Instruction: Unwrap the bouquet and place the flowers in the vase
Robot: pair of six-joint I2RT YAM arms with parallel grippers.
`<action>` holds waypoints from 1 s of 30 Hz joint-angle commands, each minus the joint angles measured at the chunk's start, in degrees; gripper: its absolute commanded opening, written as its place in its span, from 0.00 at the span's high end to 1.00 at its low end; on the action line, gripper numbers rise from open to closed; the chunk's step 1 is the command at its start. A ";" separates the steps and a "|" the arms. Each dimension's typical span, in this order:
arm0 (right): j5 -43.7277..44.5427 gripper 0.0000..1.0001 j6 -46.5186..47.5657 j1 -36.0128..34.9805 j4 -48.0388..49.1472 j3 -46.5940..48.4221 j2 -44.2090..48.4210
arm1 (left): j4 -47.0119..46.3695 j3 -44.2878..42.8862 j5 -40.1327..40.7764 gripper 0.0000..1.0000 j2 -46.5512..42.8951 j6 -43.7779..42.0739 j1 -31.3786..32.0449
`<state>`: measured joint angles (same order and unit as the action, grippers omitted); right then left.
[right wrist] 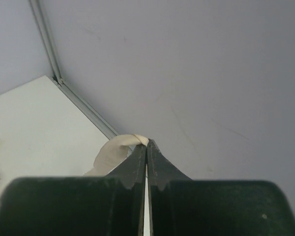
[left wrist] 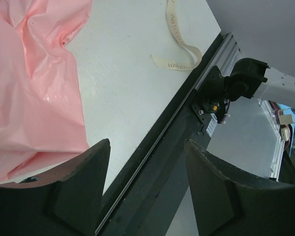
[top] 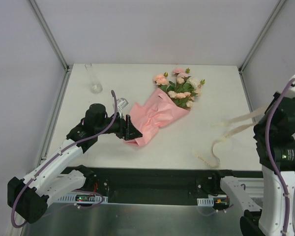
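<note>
Now, L gripper point(left wrist: 146, 145) part open, empty, by crumpled pink paper wrap point(top: 155, 116) of pink-and-cream rose bouquet point(top: 181, 88), R gripper point(right wrist: 147, 143) pinching long cream ribbon point(right wrist: 113, 148) (raised at right).

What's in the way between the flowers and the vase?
Nothing lies on the table between the flowers and the vase, but pink paper wraps their stems.

We see the paper point(left wrist: 34, 83) as a thin pink sheet, crumpled and faintly glossy along its creases. The ribbon point(left wrist: 179, 37) looks like cream woven cloth with printed lettering. The vase point(top: 93, 81) is clear glass. The table point(top: 211, 98) is white, smooth and matt. The left arm's fingers point(left wrist: 73, 196) look like matt black plastic, slightly grainy.
</note>
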<state>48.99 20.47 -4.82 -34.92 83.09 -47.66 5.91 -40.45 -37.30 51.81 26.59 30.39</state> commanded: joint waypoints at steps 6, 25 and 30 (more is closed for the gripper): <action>-6.34 0.99 -11.74 4.64 -16.49 -9.96 2.92 | 8.41 -3.15 6.34 0.43 -2.24 -3.91 0.28; -29.94 0.46 -35.25 25.47 -10.37 -34.22 -1.21 | 10.79 -4.29 16.03 0.27 9.16 4.26 -11.23; -46.34 0.24 -29.71 18.03 -6.31 -32.91 0.28 | 7.98 -6.04 13.32 0.27 16.81 2.94 -11.23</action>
<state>17.04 -13.56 19.09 -46.30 48.82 -48.49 17.04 -43.13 -21.98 63.99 29.95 19.75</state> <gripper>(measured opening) 0.716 0.732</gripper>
